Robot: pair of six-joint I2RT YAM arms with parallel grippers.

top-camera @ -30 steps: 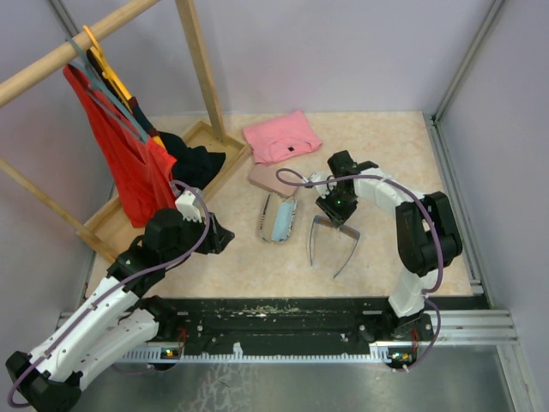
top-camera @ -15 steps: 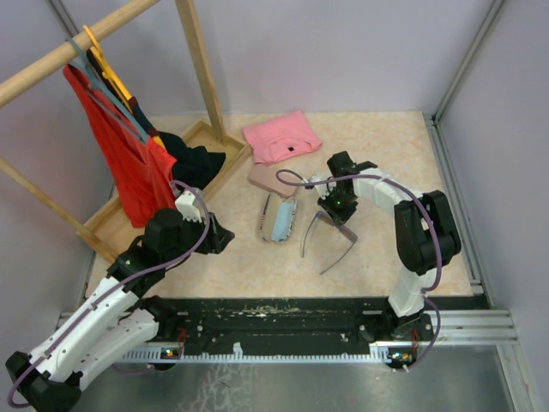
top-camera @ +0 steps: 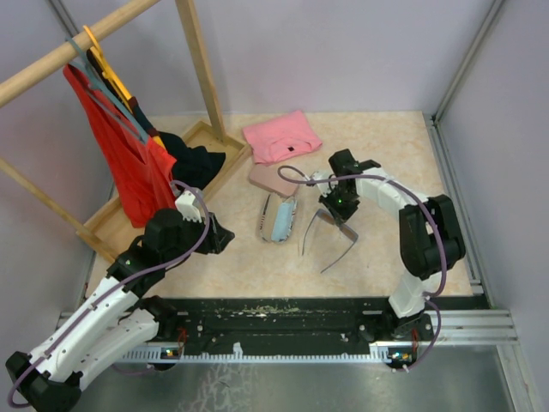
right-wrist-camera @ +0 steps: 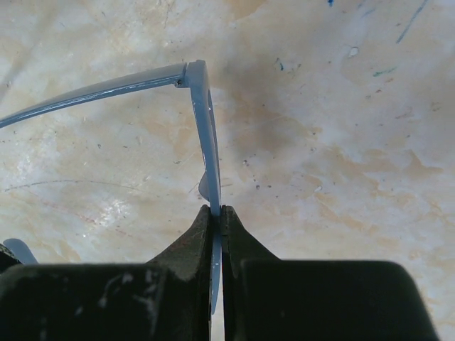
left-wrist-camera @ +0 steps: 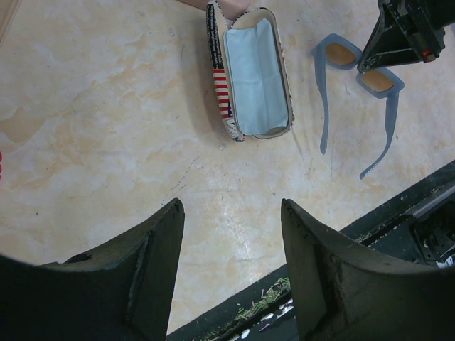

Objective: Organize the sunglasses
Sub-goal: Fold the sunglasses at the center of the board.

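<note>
Open bench (top-camera: 386, 249) lies at 3 and 6 o'clock of the sunglasses (top-camera: 333, 225); the case (top-camera: 267, 219) crowds 9. Their front runs 10-to-4, temples toward 7. My right jaws pinch that front; left jaws gape.

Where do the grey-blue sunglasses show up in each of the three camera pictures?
Top external: grey-blue sunglasses right of centre, beside the open flag-patterned case.
Left wrist: sunglasses upper right, side-arms pointing down.
Right wrist: sunglasses centre, edge-on, pinched between the fingers.
Shared landmark: the right gripper, shut on the frame in all three.
</note>
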